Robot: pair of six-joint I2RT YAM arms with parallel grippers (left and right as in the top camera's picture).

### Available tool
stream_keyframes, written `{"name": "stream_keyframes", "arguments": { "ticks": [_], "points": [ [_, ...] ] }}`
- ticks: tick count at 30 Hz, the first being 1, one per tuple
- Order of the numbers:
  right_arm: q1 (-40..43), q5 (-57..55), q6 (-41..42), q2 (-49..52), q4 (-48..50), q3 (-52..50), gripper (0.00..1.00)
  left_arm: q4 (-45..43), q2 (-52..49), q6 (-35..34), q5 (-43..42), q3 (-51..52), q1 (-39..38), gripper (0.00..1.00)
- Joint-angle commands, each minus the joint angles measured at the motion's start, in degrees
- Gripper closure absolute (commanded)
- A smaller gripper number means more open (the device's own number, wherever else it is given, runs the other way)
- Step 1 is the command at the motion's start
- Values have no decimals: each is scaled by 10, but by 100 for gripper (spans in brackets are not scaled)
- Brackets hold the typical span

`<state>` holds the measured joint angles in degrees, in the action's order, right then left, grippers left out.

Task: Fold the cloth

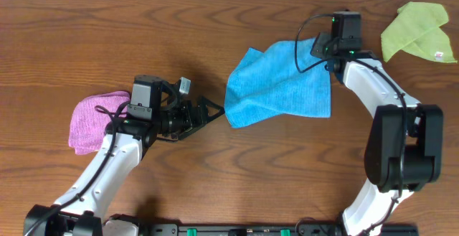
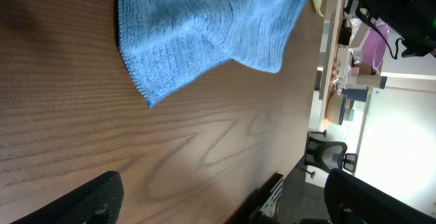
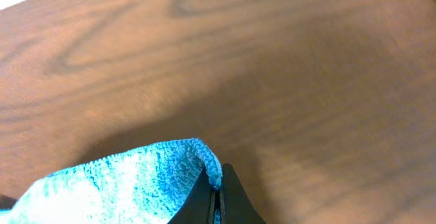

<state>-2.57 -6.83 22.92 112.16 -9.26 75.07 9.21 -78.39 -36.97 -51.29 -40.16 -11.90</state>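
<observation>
The sky-blue cloth [image 1: 280, 84] lies on the wooden table right of centre, rumpled and partly lifted at its far right corner. My right gripper [image 1: 320, 48] is shut on that corner; in the right wrist view the cloth's hem [image 3: 212, 169] is pinched between the two dark fingers [image 3: 235, 200], raised above the table. My left gripper [image 1: 211, 110] stands wide open, just left of the cloth's near-left corner [image 2: 151, 101], not touching it. Its two black fingertips [image 2: 99, 197] frame bare wood in the left wrist view.
A pink-purple cloth [image 1: 93, 120] lies bunched at the left beside the left arm. A lime-green cloth [image 1: 418, 31] sits at the far right corner. The table's front edge [image 2: 300, 149] runs well away from the left gripper.
</observation>
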Motion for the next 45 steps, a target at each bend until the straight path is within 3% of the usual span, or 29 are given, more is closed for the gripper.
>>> {"name": "stream_keyframes", "arguments": {
  "ticks": [1, 9, 23, 28, 29, 30, 32, 33, 45],
  "points": [
    [-2, 0, -9, 12, 19, 7, 99, 2, -1, 15, -8, -13, -2, 5],
    [-11, 0, -9, 52, 97, 19, 99, 2, -1, 15, -6, -13, -2, 4],
    [-29, -3, -25, 210, 75, 221, 99, 2, -1, 15, -3, -13, -2, 5],
    [-29, -22, -29, 226, 64, 241, 97, 2, -1, 14, 7, -13, -2, 5],
    [-29, -27, -34, 226, 62, 241, 86, 2, -1, 14, 7, -13, -2, 5],
    [-29, -28, -39, 225, 58, 243, 57, 2, -1, 14, 7, -13, -2, 4],
    [-29, -28, -45, 223, 38, 249, 9, 2, -1, 14, 7, -13, -2, 5],
    [-29, -28, -45, 221, 24, 253, 3, 2, -1, 14, 7, -13, -2, 5],
    [-22, -21, 27, 66, -224, 267, 1, -5, -1, -48, 7, -13, -1, 4]
  ]
}}
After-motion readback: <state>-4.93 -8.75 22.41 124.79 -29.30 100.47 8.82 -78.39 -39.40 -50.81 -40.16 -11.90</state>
